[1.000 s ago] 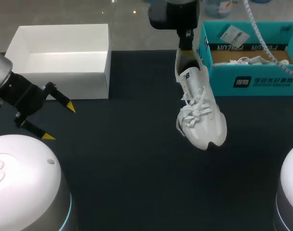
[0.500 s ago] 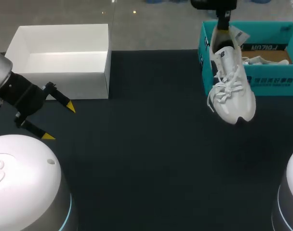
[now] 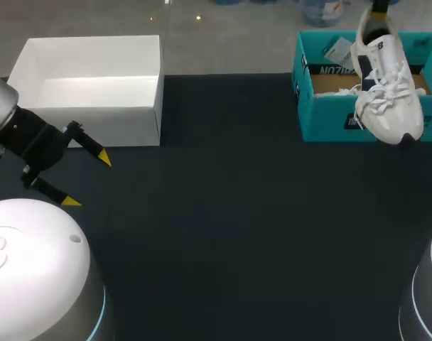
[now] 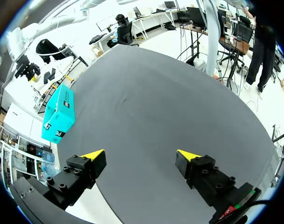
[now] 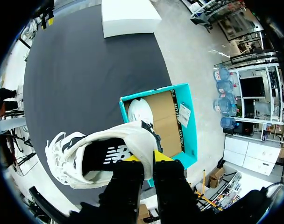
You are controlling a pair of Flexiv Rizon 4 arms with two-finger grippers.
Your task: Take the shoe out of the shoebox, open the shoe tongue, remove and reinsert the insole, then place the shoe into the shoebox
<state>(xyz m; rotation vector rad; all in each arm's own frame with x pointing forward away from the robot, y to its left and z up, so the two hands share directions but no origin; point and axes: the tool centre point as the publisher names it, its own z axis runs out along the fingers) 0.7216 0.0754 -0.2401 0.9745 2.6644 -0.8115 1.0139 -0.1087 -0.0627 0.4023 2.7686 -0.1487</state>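
Head view: the white shoe point(image 3: 385, 89) hangs heel up and toe down, off the dark table point(image 3: 223, 213). Its laces face the camera and its toe overlaps the near wall of the teal shoebox point(image 3: 322, 106). Whether the shoe touches that wall cannot be told. A second shoe point(image 3: 342, 91), also white, lies inside the shoebox beside a paper tag point(image 3: 338, 50).

Right wrist view: my right gripper point(image 5: 148, 157) is clamped on the shoe point(image 5: 100, 149) at the heel collar. The two yellow tips stand close together with the collar's rim pinched between them. The rest of the shoe hangs under and to one side of the fingers, its opening turned toward the camera. Beyond it lies the open shoebox point(image 5: 191, 140), with the second shoe point(image 5: 141, 109) against its far end wall.

Left wrist view: my left gripper point(image 4: 141, 154) holds nothing, its fingers wide apart over bare table. The shoebox point(image 4: 60, 114) is well apart from it, across the table.

Head view, left side: my left gripper point(image 3: 88, 181) hangs near the front of an open white box point(image 3: 95, 85). The shoe is at the table's opposite side.
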